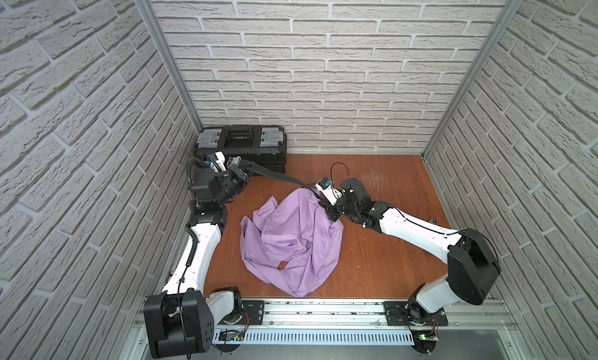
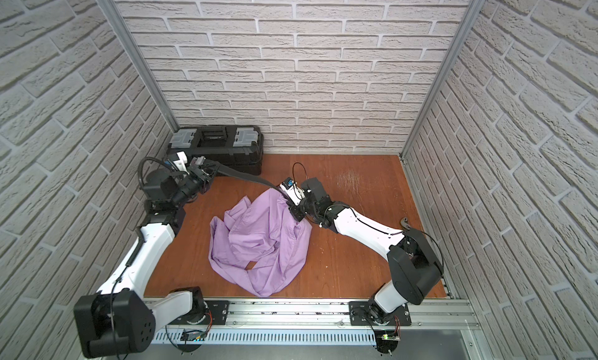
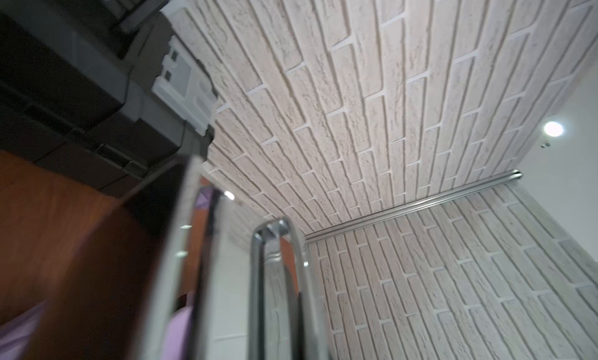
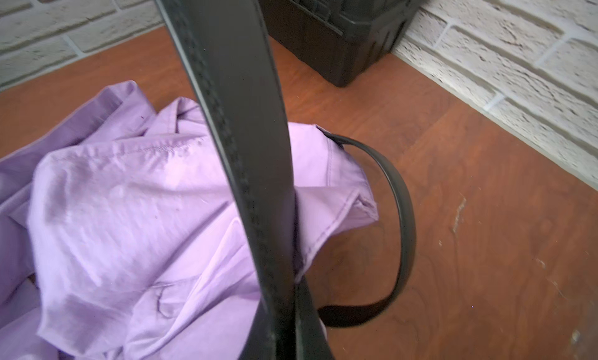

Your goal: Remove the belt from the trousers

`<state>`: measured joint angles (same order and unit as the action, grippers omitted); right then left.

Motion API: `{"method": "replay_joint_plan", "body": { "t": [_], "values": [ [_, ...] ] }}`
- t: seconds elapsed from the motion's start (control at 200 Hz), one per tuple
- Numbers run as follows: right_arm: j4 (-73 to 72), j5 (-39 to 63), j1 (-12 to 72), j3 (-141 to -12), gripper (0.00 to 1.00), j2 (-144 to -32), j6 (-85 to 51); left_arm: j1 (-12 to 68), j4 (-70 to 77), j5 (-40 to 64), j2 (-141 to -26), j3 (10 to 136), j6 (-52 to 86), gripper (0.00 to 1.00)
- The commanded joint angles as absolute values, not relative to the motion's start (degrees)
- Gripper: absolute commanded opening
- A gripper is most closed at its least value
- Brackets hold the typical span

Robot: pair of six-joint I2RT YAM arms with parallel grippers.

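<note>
The lilac trousers lie crumpled in the middle of the wooden table. The black belt stretches taut above the table between my two grippers. My left gripper, in front of the toolbox, is shut on the buckle end. The silver buckle fills the left wrist view close up. My right gripper is shut on the strap at the far edge of the trousers. Beyond it the strap curls back into the waistband.
A black toolbox stands in the back left corner against the brick walls. A small metal object lies at the table's right edge. Bare wood shows to the right of the trousers.
</note>
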<state>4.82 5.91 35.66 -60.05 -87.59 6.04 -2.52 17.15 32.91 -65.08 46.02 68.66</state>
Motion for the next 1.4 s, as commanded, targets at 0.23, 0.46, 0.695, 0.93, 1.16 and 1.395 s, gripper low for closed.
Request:
{"method": "replay_joint_plan", "body": {
  "t": [0.23, 0.46, 0.695, 0.93, 1.16, 1.395],
  "values": [
    [15.12, 3.4, 34.23, -66.8, 0.03, -82.28, 11.53, 9.0, 18.73, 30.59, -74.75, 38.93, 51.63, 0.42],
    [26.77, 3.86, 28.9, -76.11, 0.03, -81.96, 15.27, 9.86, 18.14, 31.29, -76.66, 40.57, 46.45, 0.65],
    [36.63, 3.28, 24.26, -88.51, 0.03, -86.47, 19.47, 14.03, 11.87, 29.83, -72.36, 49.27, 27.29, 0.91],
    [39.58, 7.52, 24.42, -97.12, 0.03, -91.0, 16.4, 27.51, 5.65, 12.05, -71.51, 58.31, 0.39, 0.98],
    [34.88, 10.01, 24.98, -91.82, 0.02, -90.13, 12.06, 38.86, 8.53, 1.58, -78.68, 62.74, -17.72, 0.95],
    [31.47, 11.26, 25.53, -86.87, 0.02, -88.51, 9.94, 39.33, 10.24, 0.1, -87.81, 69.06, -19.68, 0.76]
  ]
}}
